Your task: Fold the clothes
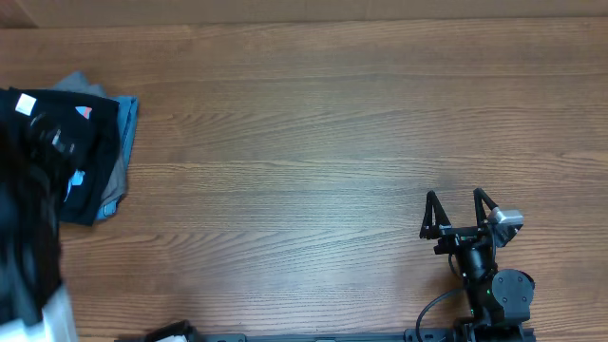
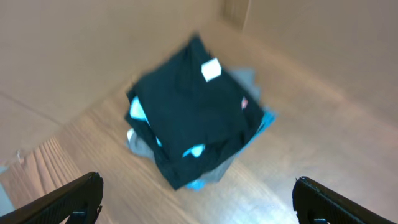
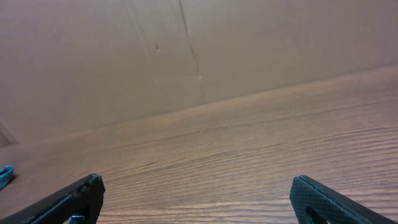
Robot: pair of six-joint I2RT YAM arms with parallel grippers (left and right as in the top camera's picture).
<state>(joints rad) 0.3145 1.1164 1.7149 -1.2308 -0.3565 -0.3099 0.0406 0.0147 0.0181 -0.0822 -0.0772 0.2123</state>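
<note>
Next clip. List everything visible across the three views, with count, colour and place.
black garment: at least one, black with a small white tag, top of the pile at the table's left edge
blue garment: one, light blue, under the black one, edges showing
grey garment: one, grey, in the same pile
table: one, brown wood
wall: one, tan, behind the table
left gripper: one, black, open, above the pile
right gripper: one, black, open, front right of the table

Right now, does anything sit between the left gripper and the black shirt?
Nothing visible does. The black shirt lies uncovered with nothing on top of it, and the open left gripper faces it in the wrist view with only air between them.
</note>
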